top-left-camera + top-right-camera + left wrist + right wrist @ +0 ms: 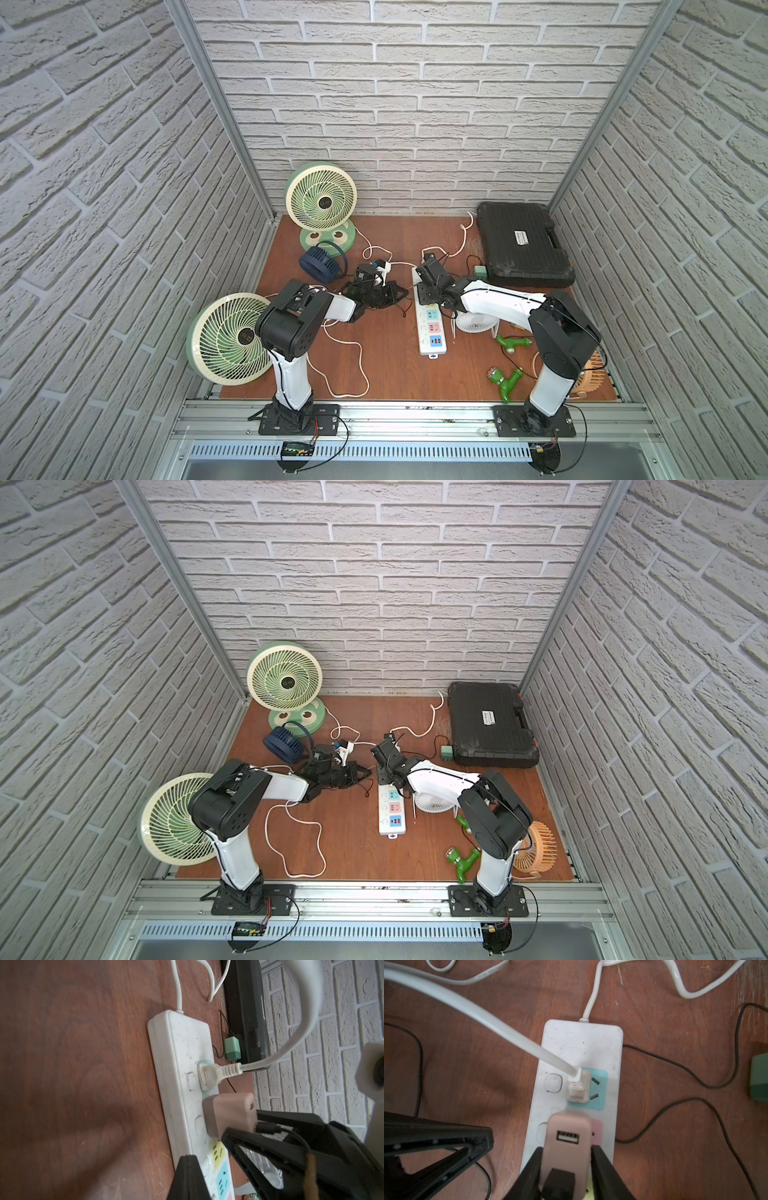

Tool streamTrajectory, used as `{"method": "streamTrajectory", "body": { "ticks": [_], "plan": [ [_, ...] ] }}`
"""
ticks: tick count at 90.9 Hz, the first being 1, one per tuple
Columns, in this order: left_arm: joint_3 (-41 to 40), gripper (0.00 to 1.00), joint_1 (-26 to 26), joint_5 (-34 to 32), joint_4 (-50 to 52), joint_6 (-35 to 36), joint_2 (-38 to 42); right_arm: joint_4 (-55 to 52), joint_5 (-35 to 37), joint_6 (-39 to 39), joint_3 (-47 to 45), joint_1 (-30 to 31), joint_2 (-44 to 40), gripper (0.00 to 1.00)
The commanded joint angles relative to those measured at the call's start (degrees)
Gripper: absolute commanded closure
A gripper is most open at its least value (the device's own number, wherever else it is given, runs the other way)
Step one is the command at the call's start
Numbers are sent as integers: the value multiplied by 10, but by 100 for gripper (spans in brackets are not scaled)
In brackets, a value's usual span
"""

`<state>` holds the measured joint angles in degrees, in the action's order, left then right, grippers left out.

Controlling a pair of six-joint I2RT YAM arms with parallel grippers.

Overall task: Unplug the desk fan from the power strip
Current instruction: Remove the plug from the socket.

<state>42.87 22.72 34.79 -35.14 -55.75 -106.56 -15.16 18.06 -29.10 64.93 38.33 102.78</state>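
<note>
Fingers of left gripper [188, 1159] pressed together, holding nothing, just left of power strip [429, 330]. Strip flat on wooden table [374, 365], sockets up, long axis running front to back: cord end toward brick back wall [415, 124], blue USB panel [435, 341] end toward near edge. Right gripper [566, 1148] closing on pink charger [566, 1126] plugged into strip's pink socket. Farther right, black case [523, 257]; white label [521, 237] on lid, print too small to read.
</note>
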Motion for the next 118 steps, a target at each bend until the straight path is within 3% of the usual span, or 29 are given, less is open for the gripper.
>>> {"method": "streamTrajectory", "body": {
  "ticks": [1, 14, 32, 100, 118],
  "plan": [
    [11, 100, 3, 9, -31, -2, -7, 23, 36, -10, 9, 7, 7, 68],
    [20, 100, 6, 11, -32, -2, -8, 24, 47, -10, 7, 11, 9, 79],
    [41, 100, 12, 12, -28, -3, -13, 24, 50, -11, 7, 13, 11, 85],
    [119, 100, 30, 15, -10, -17, -105, 27, 36, -17, 6, 14, 20, 86],
    [122, 100, 31, 6, 7, -15, -114, 14, 74, -14, 19, 32, 17, 84]
  ]
}}
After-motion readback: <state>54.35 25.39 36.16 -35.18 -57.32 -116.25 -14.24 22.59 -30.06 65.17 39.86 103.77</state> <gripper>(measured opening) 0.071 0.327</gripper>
